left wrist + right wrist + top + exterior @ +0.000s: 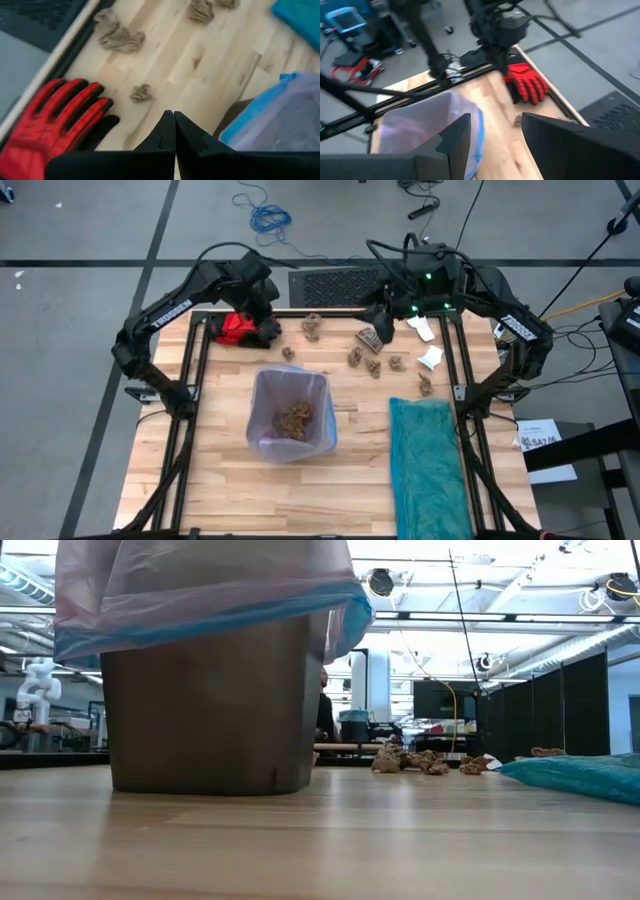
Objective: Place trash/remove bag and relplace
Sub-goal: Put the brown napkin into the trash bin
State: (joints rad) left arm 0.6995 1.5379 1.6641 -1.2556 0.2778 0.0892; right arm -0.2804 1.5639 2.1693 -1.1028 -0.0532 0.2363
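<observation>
We note the table (230, 480) first: its near half is bare wood, giving open room in front of the bin (210, 710), while the far edge is crowded and framed by dark rails on both sides. The teal bag (425, 465) lies flat along the right side, just inside the right rail, and narrows the approach from that side. The bin stands mid-table, lined with the bag (290, 395), whose pale rim folds over the top; some trash already lies inside (295, 420). We judge the main risk to be the liner: a gripper descending off-centre could snag the loose fold and tip or drag the bin. More trash (372, 360) is scattered along the far edge between the arms, with white scraps (428, 358) near the right rail; lumps close to that edge could be pushed off the table by a shallow sweep. The red glove (47, 122) lies at the far left corner, just beside the left gripper (174, 131), whose fingers are pressed together on nothing; a careless pick there could catch the glove instead. The right gripper (495, 137) hovers above the far edge, fingers parted and empty.
</observation>
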